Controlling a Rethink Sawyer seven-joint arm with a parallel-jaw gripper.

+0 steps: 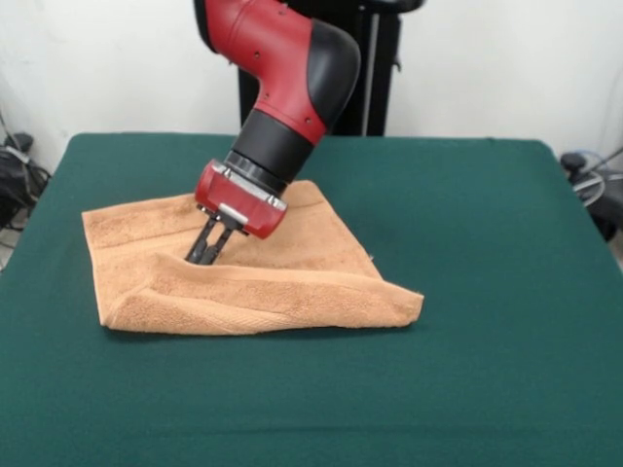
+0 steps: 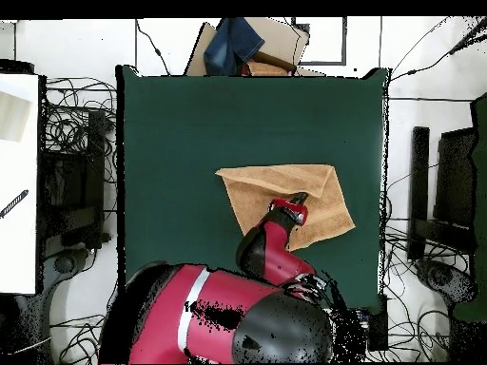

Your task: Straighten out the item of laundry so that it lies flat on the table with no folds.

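The peach-orange towel [image 1: 292, 282] lies on the green table [image 1: 487, 224], left of centre in the front view. Its near edge is doubled over into a thick raised fold, and its right corner points toward the table's middle. My gripper [image 1: 202, 253] comes down slanted onto the towel's left-middle part, just behind that fold. The two dark fingers [image 1: 210, 238] meet at their tips in the cloth, and the fold hides the tips themselves. In the overhead view the towel [image 2: 323, 195] lies right of the table's centre, with my red wrist and gripper [image 2: 291, 203] over its lower-middle part.
My red and black arm [image 1: 292, 78] leans over the towel's far side. The black pedestal [image 1: 375, 68] stands behind the table. A cardboard box with blue cloth [image 2: 249, 46] sits beyond the table's far edge in the overhead view. Cables and dark equipment [image 2: 67, 181] surround the table.
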